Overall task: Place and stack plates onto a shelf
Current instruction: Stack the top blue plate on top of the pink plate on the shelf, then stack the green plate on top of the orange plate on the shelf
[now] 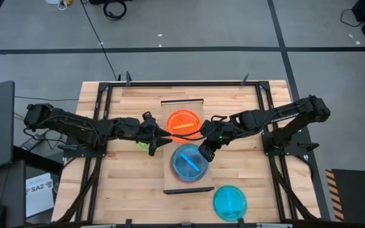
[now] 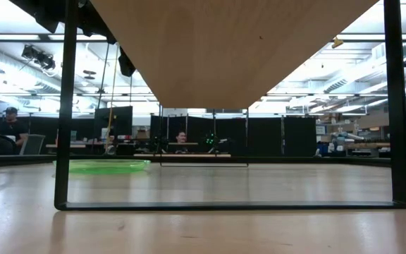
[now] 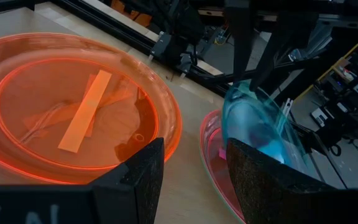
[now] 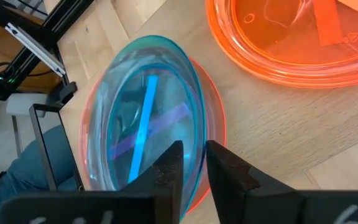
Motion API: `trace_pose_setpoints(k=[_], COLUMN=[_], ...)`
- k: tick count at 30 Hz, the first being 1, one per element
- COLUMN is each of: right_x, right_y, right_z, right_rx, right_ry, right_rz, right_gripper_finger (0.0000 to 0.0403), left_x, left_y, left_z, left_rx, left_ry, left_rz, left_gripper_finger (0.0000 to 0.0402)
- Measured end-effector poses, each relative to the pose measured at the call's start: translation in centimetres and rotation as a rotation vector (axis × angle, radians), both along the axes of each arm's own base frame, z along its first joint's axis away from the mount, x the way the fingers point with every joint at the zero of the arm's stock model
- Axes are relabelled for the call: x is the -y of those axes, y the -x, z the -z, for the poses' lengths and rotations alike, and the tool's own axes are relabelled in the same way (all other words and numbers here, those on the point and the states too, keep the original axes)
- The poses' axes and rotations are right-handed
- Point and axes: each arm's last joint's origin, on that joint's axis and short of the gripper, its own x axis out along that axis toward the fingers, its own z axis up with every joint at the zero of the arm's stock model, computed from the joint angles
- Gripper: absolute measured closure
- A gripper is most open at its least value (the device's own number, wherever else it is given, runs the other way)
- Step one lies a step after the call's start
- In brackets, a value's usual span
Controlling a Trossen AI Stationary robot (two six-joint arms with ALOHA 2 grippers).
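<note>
The shelf (image 1: 182, 105) stands in the middle of the table. An orange plate (image 1: 184, 123) lies flat on its far half. On its near half a cyan plate (image 1: 188, 163) sits tilted over a pink plate (image 4: 215, 124). My right gripper (image 1: 205, 154) is shut on the cyan plate. My left gripper (image 1: 160, 136) is open at the orange plate's (image 3: 73, 106) near-left rim; I cannot tell if it touches. A lime green plate (image 1: 143, 145) rests on the table under the left arm. A second cyan plate (image 1: 230, 202) lies on the table near the near edge. My right gripper (image 4: 191, 155) pinches the cyan plate's rim (image 4: 194, 134) on its right side, one finger inside the bowl and one outside. The fingers come slanting down from the table's right. The plate is tilted, its held side raised and its far side low over the pink plate.
The shelf's thin dark frame (image 2: 65, 106) stands on the plank table; the green plate (image 2: 101, 166) shows beyond it in the low view. Black rails (image 1: 100, 126) run along the table's left and right sides. People sit in the room behind.
</note>
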Motion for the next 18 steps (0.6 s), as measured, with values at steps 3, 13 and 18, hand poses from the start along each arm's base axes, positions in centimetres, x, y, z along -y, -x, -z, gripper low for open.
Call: trace_pose_setpoints(k=[3, 13, 18], right_x=[0.00, 0.02, 0.10], right_y=[0.00, -0.01, -0.14], right_z=[-0.01, -0.01, -0.13], right_rx=[0.000, 0.002, 0.024], right_ry=[0.000, 0.005, 0.029], right_rz=[0.000, 0.004, 0.029], right_gripper_finger=[0.0310, 0.0264, 0.0252], left_x=[0.00, 0.00, -0.01], left_y=[0.00, 0.00, 0.00], left_z=[0.00, 0.00, 0.00], left_rx=[0.000, 0.000, 0.000], left_ry=[0.000, 0.000, 0.000], left_rz=[0.000, 0.000, 0.000], left_gripper_finger=[0.0221, 0.0221, 0.0221])
